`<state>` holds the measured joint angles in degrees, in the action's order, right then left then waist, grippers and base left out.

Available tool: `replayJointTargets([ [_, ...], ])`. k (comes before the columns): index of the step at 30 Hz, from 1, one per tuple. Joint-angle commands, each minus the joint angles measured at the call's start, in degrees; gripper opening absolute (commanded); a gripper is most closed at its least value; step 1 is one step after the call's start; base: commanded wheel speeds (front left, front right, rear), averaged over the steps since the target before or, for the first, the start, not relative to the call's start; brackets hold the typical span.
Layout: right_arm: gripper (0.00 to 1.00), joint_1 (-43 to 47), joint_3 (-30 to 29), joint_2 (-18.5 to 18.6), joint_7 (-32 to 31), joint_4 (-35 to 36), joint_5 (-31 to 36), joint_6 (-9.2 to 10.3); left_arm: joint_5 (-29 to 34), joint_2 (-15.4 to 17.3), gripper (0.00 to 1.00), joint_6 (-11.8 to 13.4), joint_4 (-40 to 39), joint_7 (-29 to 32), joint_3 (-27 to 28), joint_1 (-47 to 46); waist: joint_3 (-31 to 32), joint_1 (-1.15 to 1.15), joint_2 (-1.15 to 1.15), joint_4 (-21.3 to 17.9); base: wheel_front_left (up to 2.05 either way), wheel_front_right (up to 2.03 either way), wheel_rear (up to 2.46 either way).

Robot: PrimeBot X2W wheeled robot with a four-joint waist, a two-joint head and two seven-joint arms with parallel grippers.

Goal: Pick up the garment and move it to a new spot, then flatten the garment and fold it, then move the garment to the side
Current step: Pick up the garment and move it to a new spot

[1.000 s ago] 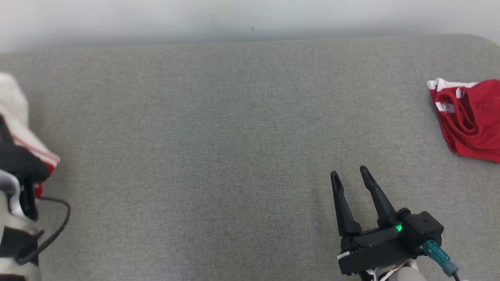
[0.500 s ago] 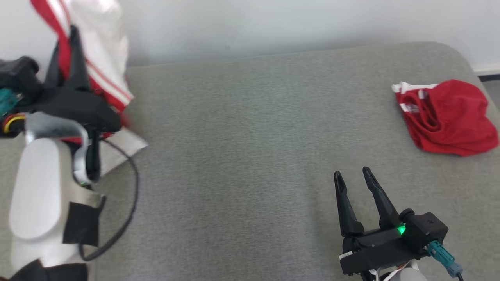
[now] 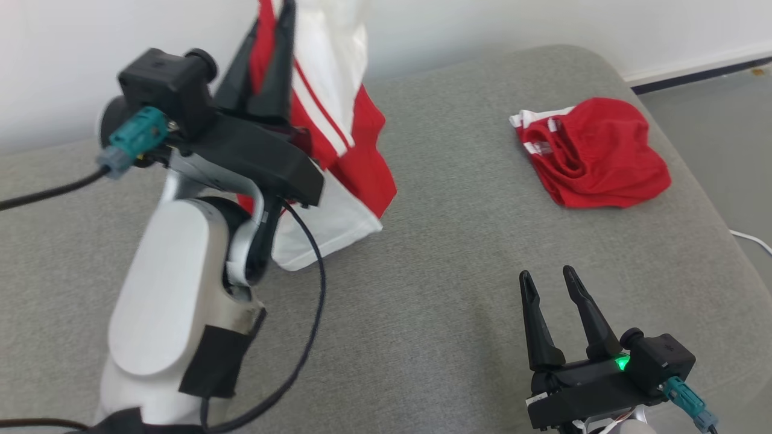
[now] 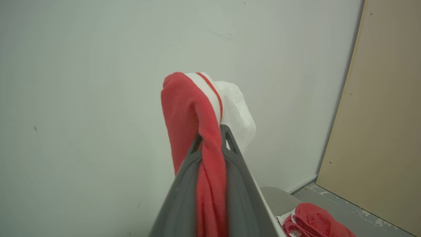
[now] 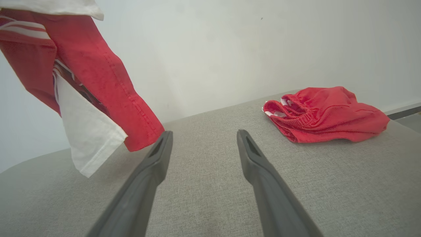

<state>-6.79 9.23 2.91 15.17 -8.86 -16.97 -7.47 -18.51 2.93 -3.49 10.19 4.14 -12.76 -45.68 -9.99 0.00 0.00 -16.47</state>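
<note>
- the left gripper (image 4: 211, 133) is closed on a bunch of the garment (image 3: 356, 150), with red cloth squeezed between its two fingers.
- the garment hangs in the air from this grip, in front of the wall. its white and red lower end hangs just above the grey cushion (image 3: 452, 271); i cannot tell if it touches.
- the right gripper (image 3: 546, 283) is wide open and empty, low over the near part of the cushion.
- the step in hand seems to be carrying the garment to its new spot.
- i think the best spot is the free middle of the cushion, well apart from the small red garment (image 3: 597, 157) at the far right.
- it is better to lower the hanging end first and then pull sideways, so the cloth lies out and does not make a heap.
- the grip should open only when most of the cloth rests.
- the open right gripper may then take a second edge for flattening.
</note>
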Motion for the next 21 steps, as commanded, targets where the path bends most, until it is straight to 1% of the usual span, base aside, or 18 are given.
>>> replayJointTargets([
  [1, 1.0, 0.61, 0.03, -0.03, 0.1, -0.17, -0.02, -0.07, -1.4, 0.01, 0.0, 0.48, -0.03, -0.39, -0.92, 0.86, -0.2, 0.0, 0.0, -1.61, 0.0, 0.0, 0.0],
  [3, 1.0, 0.66, -0.28, -0.03, 0.1, -0.3, 0.04, -0.07, -3.01, 0.01, 0.0, 1.26, 0.74, -1.08, -3.14, 2.09, -0.36, 0.0, 0.0, -1.85, 0.0, 0.0, 0.0],
  [5, 1.0, 0.7, -0.61, -0.03, 0.1, -0.33, 0.08, -0.07, -6.54, 0.06, 0.0, 2.14, 1.22, -2.15, -4.65, 3.79, -0.53, 0.0, 0.0, -1.74, 0.0, 0.0, 0.0],
  [6, 1.0, 0.77, -0.77, -0.05, 0.1, -0.44, 0.22, -0.07, -7.19, 0.08, 0.0, 2.71, 1.68, -2.6, -5.31, 4.83, -0.56, 0.0, 0.0, -1.62, 0.0, 0.0, 0.0],
  [10, 1.0, 0.82, -1.02, -0.02, 0.11, -0.7, 0.48, -0.07, -9.22, 0.01, 0.0, 4.49, 4.8, -5.24, -5.41, 9.89, -0.65, 0.0, 0.0, -0.83, 0.0, 0.0, 0.0],
  [13, 1.0, 0.82, -0.83, -0.05, 0.1, -1.05, 0.65, -0.07, -10.59, 0.5, 0.0, 4.92, 7.83, -7.12, -4.23, 14.33, -0.63, 0.0, 0.0, -0.06, 0.0, 0.0, 0.0],
  [18, 1.0, 0.61, -0.51, -0.02, 0.1, -1.73, 1.04, -0.07, -11.08, 2.97, 0.0, 5.14, 14.25, -10.53, -2.12, 19.6, -0.46, 0.0, 0.0, 1.01, 0.0, 0.0, 0.0],
  [21, 1.0, 0.54, -0.31, -0.02, 0.1, -2.05, 1.19, -0.07, -10.65, 4.26, 0.0, 4.53, 18.35, -12.01, -1.98, 20.87, -0.26, 0.0, 0.0, 1.5, 0.0, 0.0, 0.0],
])
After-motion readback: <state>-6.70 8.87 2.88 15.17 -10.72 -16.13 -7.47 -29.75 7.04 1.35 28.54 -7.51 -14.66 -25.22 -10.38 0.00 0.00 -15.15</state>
